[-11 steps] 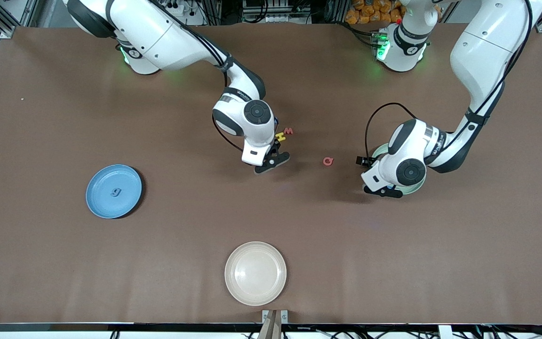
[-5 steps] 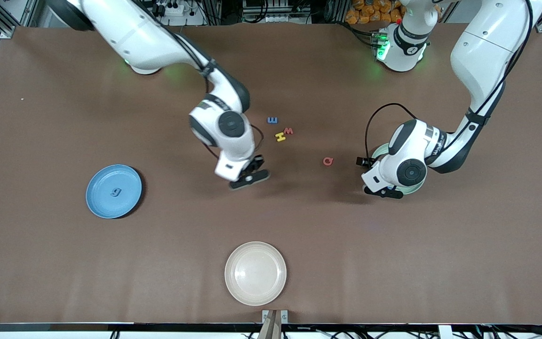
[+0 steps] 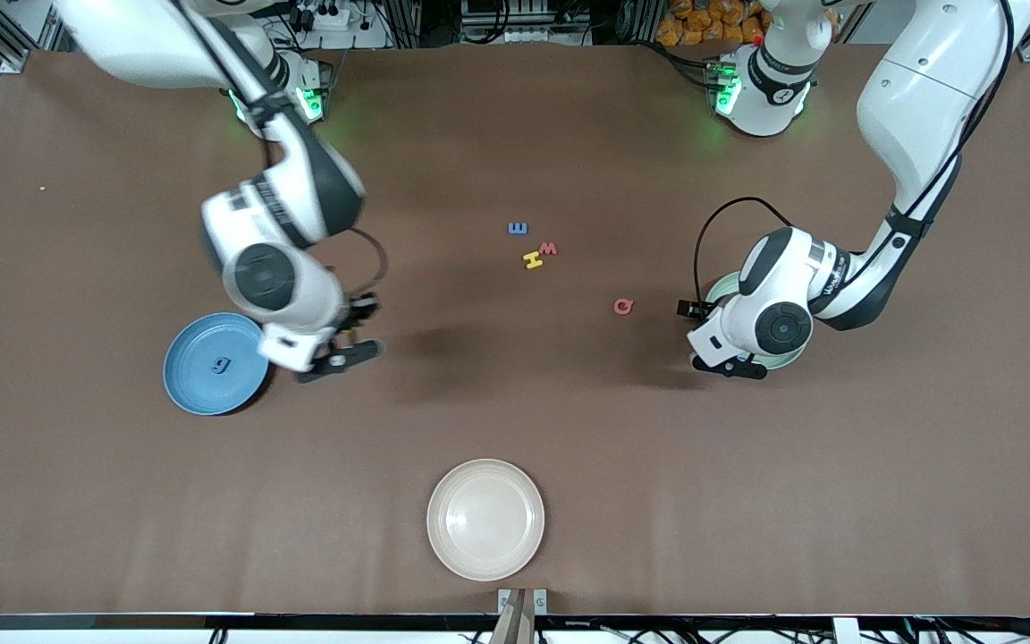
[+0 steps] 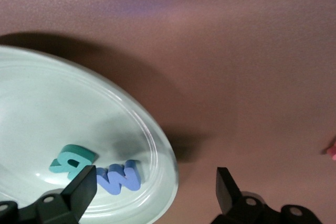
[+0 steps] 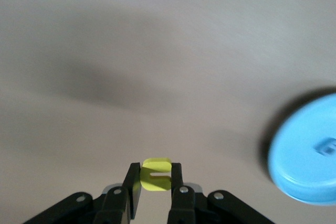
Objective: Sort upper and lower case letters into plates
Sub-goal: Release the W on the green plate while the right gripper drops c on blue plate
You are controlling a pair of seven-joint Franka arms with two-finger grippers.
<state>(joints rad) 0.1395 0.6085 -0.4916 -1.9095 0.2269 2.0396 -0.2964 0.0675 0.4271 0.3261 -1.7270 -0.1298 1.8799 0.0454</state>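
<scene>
While cream plate (image 3: 485,520) sits apart, loose letters (image 3: 533,259) midtable

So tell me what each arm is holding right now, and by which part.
The right gripper, over the table beside the blue plate, pinches a small yellow letter by its two side edges. The left gripper, over the mint plate, holds nothing.

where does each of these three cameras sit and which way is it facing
Front view: high across the table, facing both arm bases; shows both arms, the blue plate and the cream plate.
Left wrist view: on the left arm, looking down past the open left gripper at the mint plate.
Right wrist view: on the right arm, looking down past the right gripper, shut on a yellow letter.
Shared: front and right wrist views both show the blue plate.
</scene>
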